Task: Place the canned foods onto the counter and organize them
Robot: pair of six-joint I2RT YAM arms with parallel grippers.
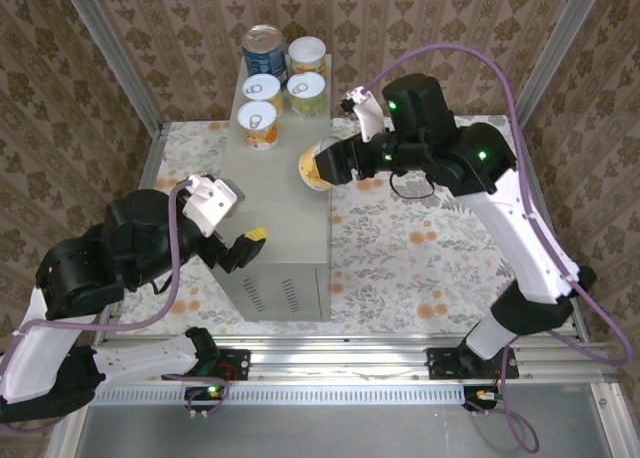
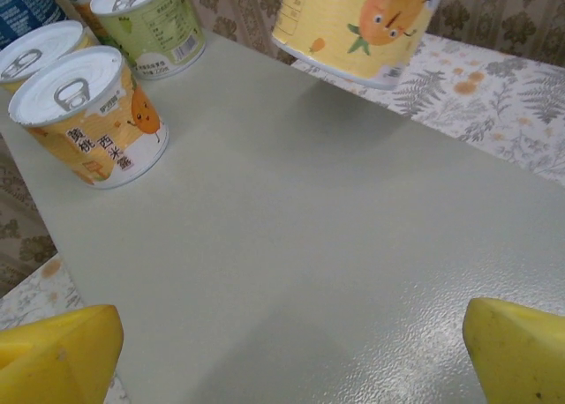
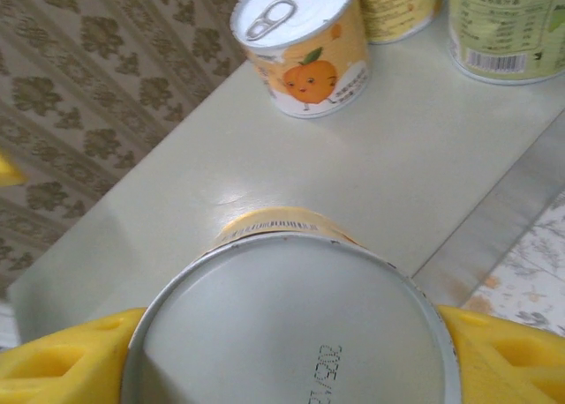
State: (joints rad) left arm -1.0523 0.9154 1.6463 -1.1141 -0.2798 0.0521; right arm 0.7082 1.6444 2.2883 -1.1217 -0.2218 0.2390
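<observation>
The counter (image 1: 275,193) is a tall light-grey box in the middle of the floor. At its far end stand a blue-labelled can (image 1: 263,46) and several shorter orange-yellow cans (image 1: 259,124). My right gripper (image 1: 322,165) is shut on another orange-yellow can (image 1: 313,168), tipped on its side above the counter's right edge. In the right wrist view that can's bare metal base (image 3: 291,329) faces the camera between the yellow fingers (image 3: 62,362). My left gripper (image 1: 246,245) hovers open over the counter's near part, with bare counter (image 2: 291,245) between its fingertips (image 2: 62,355).
The floor (image 1: 420,238) around the counter has a floral pattern. Patterned walls close in the back and both sides. A metal rail (image 1: 340,363) runs along the near edge by the arm bases. The nearest standing can (image 3: 305,42) is a short way beyond the held one.
</observation>
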